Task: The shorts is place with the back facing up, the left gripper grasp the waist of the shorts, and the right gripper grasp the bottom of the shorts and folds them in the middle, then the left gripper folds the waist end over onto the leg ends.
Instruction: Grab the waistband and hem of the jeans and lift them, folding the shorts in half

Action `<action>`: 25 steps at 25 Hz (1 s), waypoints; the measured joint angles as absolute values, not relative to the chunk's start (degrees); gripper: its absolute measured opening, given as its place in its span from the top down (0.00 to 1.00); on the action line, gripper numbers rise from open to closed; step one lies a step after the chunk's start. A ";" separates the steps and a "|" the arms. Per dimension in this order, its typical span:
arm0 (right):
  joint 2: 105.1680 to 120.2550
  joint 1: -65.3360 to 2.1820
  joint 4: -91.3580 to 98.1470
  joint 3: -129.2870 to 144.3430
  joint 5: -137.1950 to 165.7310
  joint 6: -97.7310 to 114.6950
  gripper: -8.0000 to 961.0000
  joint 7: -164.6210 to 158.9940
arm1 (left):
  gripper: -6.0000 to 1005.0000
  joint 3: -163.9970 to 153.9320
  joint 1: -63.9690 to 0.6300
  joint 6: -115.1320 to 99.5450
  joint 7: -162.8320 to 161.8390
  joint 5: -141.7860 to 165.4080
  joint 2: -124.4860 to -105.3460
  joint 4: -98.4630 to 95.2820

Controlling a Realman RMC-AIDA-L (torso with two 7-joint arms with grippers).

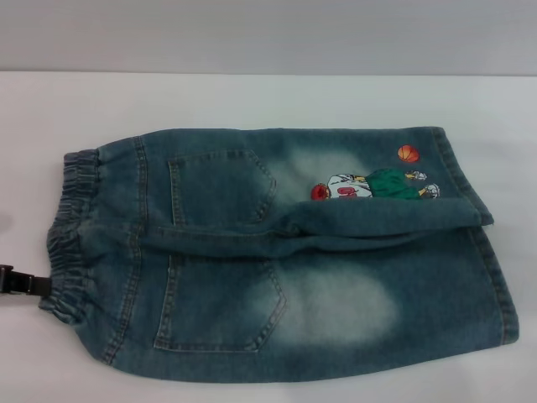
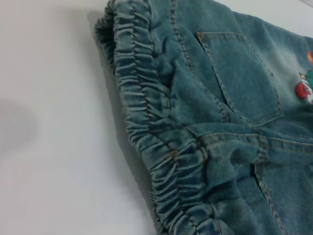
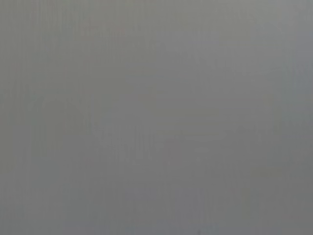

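Left gripper [image 1: 18,281]: only a black tip shows at the head view's 9 o'clock edge, just beside the waist [image 1: 71,235]; whether its jaws are apart or closed cannot be told. Right gripper out of sight; its wrist view is plain grey.

The shorts [image 1: 277,252] lie flat, back up, on the white table [image 1: 252,101]. Faded blue denim, two patch pockets. Ruffled elastic band toward 9 o'clock, leg ends [image 1: 495,269] toward 3 o'clock. Upper leg creased, with an orange basketball print [image 1: 408,154].

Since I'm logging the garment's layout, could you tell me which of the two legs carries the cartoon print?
The far leg of the shorts, away from the robot, carries the cartoon figure and orange basketball; the near leg is plain faded denim.
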State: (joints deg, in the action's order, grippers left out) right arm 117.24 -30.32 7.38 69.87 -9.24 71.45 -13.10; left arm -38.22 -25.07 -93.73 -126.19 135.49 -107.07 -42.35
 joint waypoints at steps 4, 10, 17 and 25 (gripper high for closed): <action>117.24 -30.34 7.37 69.87 -9.23 71.45 0.44 -13.09 | 0.97 -38.22 -25.15 -93.00 -126.38 135.50 -106.99 -42.37; 117.24 -30.54 7.29 69.87 -9.10 71.45 0.44 -13.09 | 0.97 -36.84 -25.28 -92.05 -126.50 135.54 -106.85 -42.36; 117.24 -30.67 7.29 69.87 -9.05 70.89 0.44 -13.09 | 0.96 -35.95 -25.38 -91.80 -126.53 135.58 -106.70 -42.37; 117.20 -30.68 7.29 69.78 -9.30 70.83 0.44 -13.09 | 0.95 -36.18 -25.58 -92.83 -126.52 135.62 -106.46 -42.36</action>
